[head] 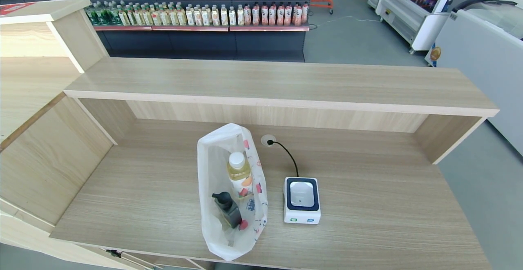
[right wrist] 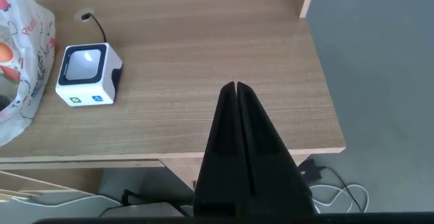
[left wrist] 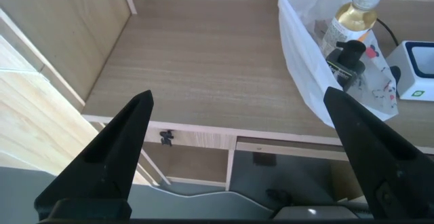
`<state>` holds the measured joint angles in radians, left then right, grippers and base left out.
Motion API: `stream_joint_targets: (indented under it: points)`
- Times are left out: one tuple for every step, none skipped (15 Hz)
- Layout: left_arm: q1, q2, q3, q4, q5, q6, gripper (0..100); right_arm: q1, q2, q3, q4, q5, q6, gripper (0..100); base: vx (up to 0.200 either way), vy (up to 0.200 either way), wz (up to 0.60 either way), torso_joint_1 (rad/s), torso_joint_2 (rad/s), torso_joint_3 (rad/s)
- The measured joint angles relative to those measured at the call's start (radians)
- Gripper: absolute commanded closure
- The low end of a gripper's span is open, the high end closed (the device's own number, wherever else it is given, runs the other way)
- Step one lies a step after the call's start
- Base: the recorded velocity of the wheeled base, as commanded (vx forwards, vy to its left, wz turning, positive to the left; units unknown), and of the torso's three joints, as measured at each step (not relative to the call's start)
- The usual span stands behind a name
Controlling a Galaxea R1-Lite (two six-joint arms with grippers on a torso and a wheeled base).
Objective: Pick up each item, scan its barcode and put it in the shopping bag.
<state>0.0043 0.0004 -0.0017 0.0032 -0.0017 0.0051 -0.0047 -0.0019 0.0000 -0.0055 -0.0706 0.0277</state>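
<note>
Judging from how things lie, the task looks all but done: the bag (head: 207, 168) rests on the desk (head: 367, 188) near its 6 o'clock edge, mouth open upward, and it holds two items. A tea bottle (head: 239, 174) lies at the bag's 12 o'clock end. A dark pump bottle (head: 229, 210) sits just below it toward 6 o'clock, the two touching or nearly so. The scanner (head: 301, 199) stands just beside the bag at its 3 o'clock, window up, with its cable (head: 288, 153) running off toward 11 o'clock into a hole in the desk. The left fingers (left wrist: 125, 142) are spread wide apart with nothing between them, and they hang off the desk's 6 o'clock edge, well apart from the bag. The right fingers (right wrist: 247, 149) are pressed together, also empty, and sit past the same edge on the scanner's side. The step in hand seems to be a last check and a clean finish, so both arms are best kept low and outside the desk edge. The thin plastic would snag easily, and a tug could roll the bottles out. If another item did turn up, it would want a firm hold around its body and its barcode turned squarely to the scanner window. It should then be lowered through the bag's mouth — not dropped onto the pump head.
</note>
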Motion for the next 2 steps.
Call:
stream_joint_targets:
  points:
    - [0.0,0.0,0.0,0.0,0.0,0.0,0,0.0,0.0,0.0,0.0,0.0,0.0,100,0.0,0.0,0.0,0.0,0.0,0.0]
    - [0.0,0.0,0.0,0.0,0.0,0.0,0,0.0,0.0,0.0,0.0,0.0,0.0,100,0.0,0.0,0.0,0.0,0.0,0.0]
